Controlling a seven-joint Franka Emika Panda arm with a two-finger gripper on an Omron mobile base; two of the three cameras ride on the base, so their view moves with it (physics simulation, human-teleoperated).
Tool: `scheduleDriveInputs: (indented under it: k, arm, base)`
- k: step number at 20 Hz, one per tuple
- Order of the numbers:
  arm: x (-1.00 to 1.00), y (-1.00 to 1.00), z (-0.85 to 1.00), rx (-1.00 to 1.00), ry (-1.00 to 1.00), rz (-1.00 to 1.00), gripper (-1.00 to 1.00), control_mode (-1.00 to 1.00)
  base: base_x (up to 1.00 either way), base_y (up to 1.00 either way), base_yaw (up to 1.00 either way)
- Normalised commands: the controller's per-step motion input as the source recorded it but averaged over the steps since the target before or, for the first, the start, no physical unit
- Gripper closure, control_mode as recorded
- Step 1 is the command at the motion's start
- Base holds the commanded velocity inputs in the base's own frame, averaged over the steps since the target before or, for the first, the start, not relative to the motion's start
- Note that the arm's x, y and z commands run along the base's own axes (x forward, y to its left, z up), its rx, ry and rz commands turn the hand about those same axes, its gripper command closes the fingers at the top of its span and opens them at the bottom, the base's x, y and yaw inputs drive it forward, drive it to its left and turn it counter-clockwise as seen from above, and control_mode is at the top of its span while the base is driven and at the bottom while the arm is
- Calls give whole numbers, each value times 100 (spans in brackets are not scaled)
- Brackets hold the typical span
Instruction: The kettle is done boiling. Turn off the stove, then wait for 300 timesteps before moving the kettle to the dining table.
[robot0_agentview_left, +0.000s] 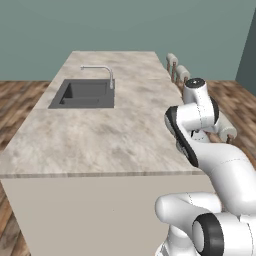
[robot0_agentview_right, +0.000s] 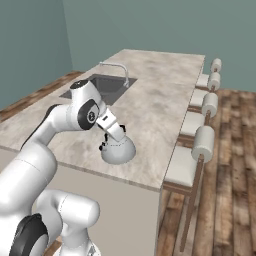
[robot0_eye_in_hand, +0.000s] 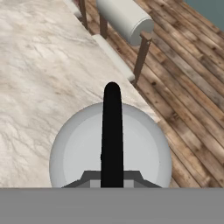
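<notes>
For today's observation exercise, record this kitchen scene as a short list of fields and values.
Kettle: silver dome, over the dining table near its stool-side edge; contact with the top unclear
Handle: dark, gripped from above
Gripper: shut on the handle
Sink: inset, dark, chrome tap behind
Stools: lined along one side

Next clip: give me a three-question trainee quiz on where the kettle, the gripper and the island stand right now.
1. True or false: the kettle is over the dining table.
2. What does the gripper hold?
3. Nearest the kettle: A) sink B) the stool-side edge C) tap

Key: 1 true; 2 the kettle's dark handle, jaws shut on it; 3 B.
</notes>
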Motion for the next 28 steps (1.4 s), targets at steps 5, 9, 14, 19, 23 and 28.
scheduleDriveInputs:
  k: [5, 9, 14, 19, 23, 28]
  arm:
    - [0, 0, 0, 0, 0, 0, 100, 100]
    - [0, 0, 0, 0, 0, 0, 100, 100]
    - [5, 0, -1, 0, -1, 0, 100, -100]
    - [24, 0, -14, 0, -3, 0, 100, -100]
    - [36, 0, -24, 0, -5, 0, 100, -100]
    - [34, -1, -22, 0, -5, 0, 100, -100]
  base:
    - [17, -2, 0]
    - [0, 0, 0]
    - [3, 0, 0]
    - [0, 0, 0]
    - [0, 0, 0]
    - [0, 0, 0]
